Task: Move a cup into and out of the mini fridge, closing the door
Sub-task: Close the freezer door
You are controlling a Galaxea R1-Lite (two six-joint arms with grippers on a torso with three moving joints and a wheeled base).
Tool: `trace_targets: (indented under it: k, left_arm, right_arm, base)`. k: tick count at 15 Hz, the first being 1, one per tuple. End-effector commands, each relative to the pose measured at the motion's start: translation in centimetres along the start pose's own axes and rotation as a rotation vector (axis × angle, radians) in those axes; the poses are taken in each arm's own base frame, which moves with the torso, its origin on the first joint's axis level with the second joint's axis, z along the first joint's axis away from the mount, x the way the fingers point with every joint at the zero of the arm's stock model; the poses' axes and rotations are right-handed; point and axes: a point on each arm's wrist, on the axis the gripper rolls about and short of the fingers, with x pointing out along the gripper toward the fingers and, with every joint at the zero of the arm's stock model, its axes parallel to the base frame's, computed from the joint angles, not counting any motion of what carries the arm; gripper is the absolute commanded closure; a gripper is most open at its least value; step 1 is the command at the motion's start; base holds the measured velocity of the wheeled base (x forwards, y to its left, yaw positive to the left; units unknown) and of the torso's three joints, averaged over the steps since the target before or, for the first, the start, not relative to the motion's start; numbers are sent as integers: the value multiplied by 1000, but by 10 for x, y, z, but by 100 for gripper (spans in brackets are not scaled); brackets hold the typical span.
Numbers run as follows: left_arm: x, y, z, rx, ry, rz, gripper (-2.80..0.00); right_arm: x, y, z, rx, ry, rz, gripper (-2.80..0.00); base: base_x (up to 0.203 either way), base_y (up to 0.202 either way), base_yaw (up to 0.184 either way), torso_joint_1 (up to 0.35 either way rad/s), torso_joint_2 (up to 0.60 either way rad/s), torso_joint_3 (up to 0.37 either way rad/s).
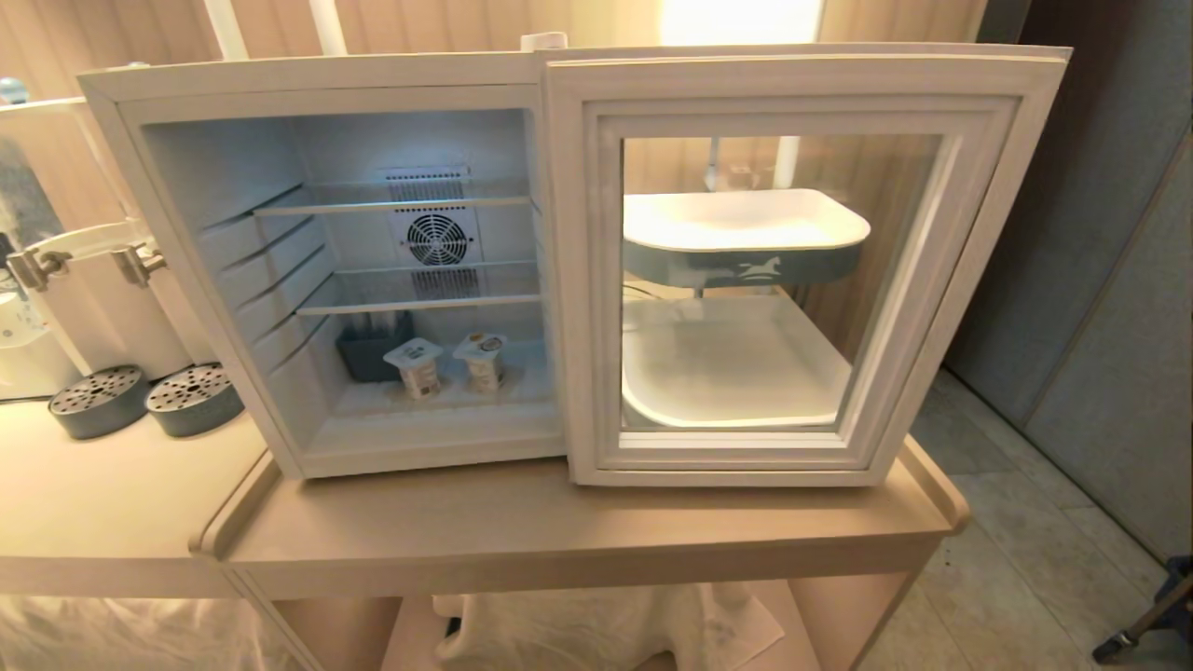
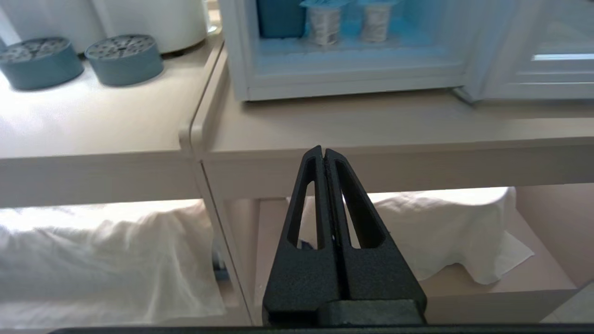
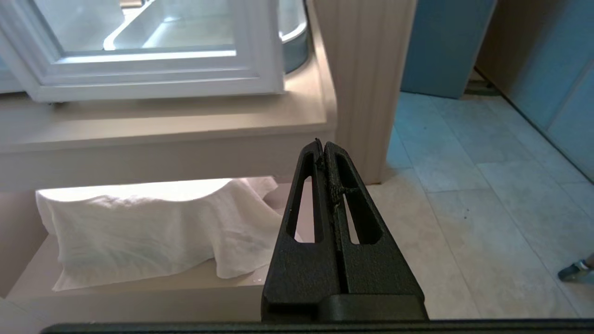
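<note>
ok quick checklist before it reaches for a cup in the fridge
1. Door swung wide open: ok.
2. Two foil-lidded cups upright on the mini fridge floor, reachable: ok.
3. Dark container close behind the left cup, may crowd a grasp: not ok.
4. Left gripper shut, empty, below the table edge; must open: not ok.
5. Right gripper shut, empty, parked low: ok.

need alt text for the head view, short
A white mini fridge sits on a beige table, its door swung wide open to the right. Two small cups and a dark box stand on its floor; two glass shelves are bare.
</note>
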Motion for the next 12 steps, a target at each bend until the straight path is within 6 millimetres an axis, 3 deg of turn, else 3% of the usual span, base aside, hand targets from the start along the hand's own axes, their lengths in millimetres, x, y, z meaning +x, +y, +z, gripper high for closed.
trace_targets:
  k: [1,12]
  left_arm:
    - [0,0,0,0,0,0,0]
    - [0,0,0,0,0,0,0]
  right_arm:
    - [0,0,0,-1,2,0,0]
    - [0,0,0,1,2,0,0]
  base:
    - [0,0,0,0,0,0]
    - [0,0,0,0,0,0]
